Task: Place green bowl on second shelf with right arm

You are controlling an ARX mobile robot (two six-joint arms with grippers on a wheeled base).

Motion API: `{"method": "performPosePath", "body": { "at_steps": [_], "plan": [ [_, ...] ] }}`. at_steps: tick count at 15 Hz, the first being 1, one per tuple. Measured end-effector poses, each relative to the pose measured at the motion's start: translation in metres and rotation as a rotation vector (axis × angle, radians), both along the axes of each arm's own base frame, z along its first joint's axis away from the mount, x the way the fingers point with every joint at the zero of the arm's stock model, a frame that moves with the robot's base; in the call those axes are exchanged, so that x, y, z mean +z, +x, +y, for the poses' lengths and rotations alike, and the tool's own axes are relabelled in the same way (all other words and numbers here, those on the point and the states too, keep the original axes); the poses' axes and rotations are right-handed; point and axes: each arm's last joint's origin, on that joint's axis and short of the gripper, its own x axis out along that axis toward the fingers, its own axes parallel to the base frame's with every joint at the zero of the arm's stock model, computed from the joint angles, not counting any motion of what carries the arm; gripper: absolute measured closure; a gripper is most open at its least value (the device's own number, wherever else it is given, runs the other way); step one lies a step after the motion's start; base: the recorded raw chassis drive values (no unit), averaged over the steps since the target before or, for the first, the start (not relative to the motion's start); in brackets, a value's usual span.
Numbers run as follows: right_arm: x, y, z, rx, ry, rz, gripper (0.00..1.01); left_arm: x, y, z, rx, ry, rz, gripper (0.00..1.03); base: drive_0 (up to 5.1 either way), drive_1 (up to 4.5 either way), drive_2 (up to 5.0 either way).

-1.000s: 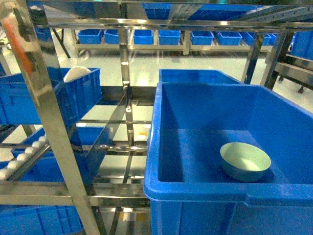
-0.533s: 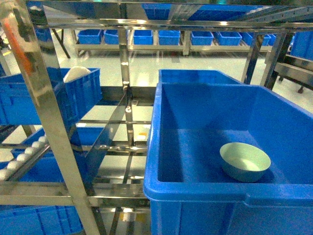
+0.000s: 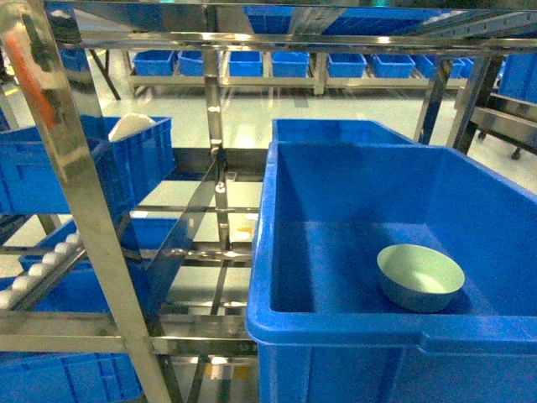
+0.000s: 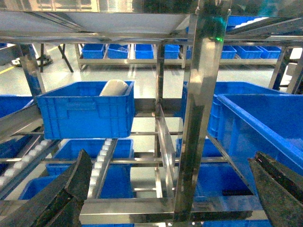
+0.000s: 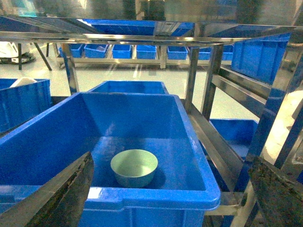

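Note:
The green bowl [image 3: 420, 277] sits upright on the floor of a large blue bin [image 3: 336, 327], near the bin's front right. The right wrist view shows the bowl [image 5: 134, 167] just behind the bin's front rim. My right gripper [image 5: 173, 198] is open in front of that rim and holds nothing. Its left fingertip [image 5: 71, 196] and right fingertip [image 5: 277, 196] stand far apart. The second shelf [image 3: 197, 253], a steel tier of flat rails and white rollers, lies left of the bin. My left gripper [image 4: 168, 194] is open before a steel upright [image 4: 196, 142]. Neither gripper shows in the head view.
A smaller blue crate [image 3: 126, 164] holding a white domed object [image 3: 130, 126] stands on the rack at the left. A shiny slanted upright [image 3: 84, 210] crosses the near left. More blue bins [image 3: 289, 63] line racks at the back. Steel rails [image 5: 218, 142] run right of the big bin.

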Motion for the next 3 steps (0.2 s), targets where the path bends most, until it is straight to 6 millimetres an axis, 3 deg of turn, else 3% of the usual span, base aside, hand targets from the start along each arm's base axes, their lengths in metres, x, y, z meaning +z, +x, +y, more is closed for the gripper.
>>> {"method": "performPosePath", "body": {
  "at_steps": [3],
  "plan": [
    [0.0001, 0.0000, 0.0000, 0.000, 0.000, 0.000, 0.03, 0.0000, 0.0000, 0.0000, 0.000, 0.000, 0.000, 0.05, 0.0, 0.00, 0.0]
  ]
}}
